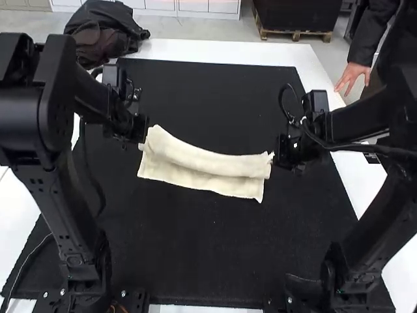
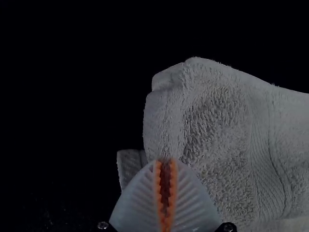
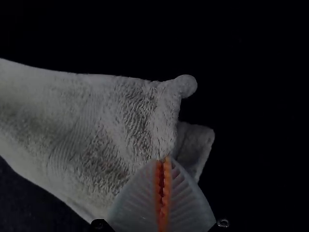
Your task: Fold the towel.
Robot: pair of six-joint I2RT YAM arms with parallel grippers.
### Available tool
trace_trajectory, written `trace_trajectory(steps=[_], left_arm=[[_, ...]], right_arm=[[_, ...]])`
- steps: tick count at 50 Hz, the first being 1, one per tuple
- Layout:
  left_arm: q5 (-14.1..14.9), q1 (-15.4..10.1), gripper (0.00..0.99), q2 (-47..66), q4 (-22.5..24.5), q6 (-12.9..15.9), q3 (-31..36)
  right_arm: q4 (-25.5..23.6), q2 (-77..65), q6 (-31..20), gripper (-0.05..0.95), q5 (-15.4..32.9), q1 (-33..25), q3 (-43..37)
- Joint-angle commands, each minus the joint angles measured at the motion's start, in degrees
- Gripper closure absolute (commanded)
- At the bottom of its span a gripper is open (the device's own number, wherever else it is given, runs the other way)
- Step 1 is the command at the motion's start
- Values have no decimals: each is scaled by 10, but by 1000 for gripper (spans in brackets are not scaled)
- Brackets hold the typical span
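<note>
1. Far left, near side: a thin cable (image 1: pixel 29 257) runs over the corner of the black mat (image 1: pixel 195 261), which covers a big chunk of the white tabletop (image 1: pixel 228 52).
2. Next along, at the back: some dark bunched-up fabric (image 1: pixel 104 29) by the tabletop's far left corner.
3. Left gripper (image 1: pixel 141 135): it's at the towel's left end, reaching in from the side. Going by its wrist view, the jaws are clamped on the edge of that end, ribbed white fingers (image 2: pixel 137 203) nearly meeting, orange pads facing each other, with a loose bit of a lower layer poking out beside them.
4. The towel (image 1: pixel 208 163): cream, fuzzy, sitting mid-mat between the two grippers. Its long axis goes side to side across the high view, slightly slanted, so the left end is a bit farther from the arm bases and the right end a bit nearer. It's partly folded: a puffy, rounded fold along the far side, lying lengthwise, and a flatter strip showing on the near side. The far left corner points up and away; the far right one ends in a stubby little nub pointing right.
5. Right gripper (image 1: pixel 277 155): pretty much the mirror setup, at the towel's right end. Jaws are pinched on the end edge there too, orange pads close together, another layer peeking out just behind the tips.
</note>
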Motion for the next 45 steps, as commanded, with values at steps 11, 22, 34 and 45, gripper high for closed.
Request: trace_trajectory(steps=[11,22,34,45], left_arm=[[-13,9,970,-19,40,8,-63],[-26,5,910,-18,116,4,-118],[-35,8,44,-19,140,3,-140],[-35,8,18,-26,138,-8,-137]], right_arm=[[24,-17,-12,925,-8,-12,-34],[43,1,-17,893,14,-6,-60],[44,20,-34,207,48,-11,-62],[28,12,-37,2,48,-13,-56]])
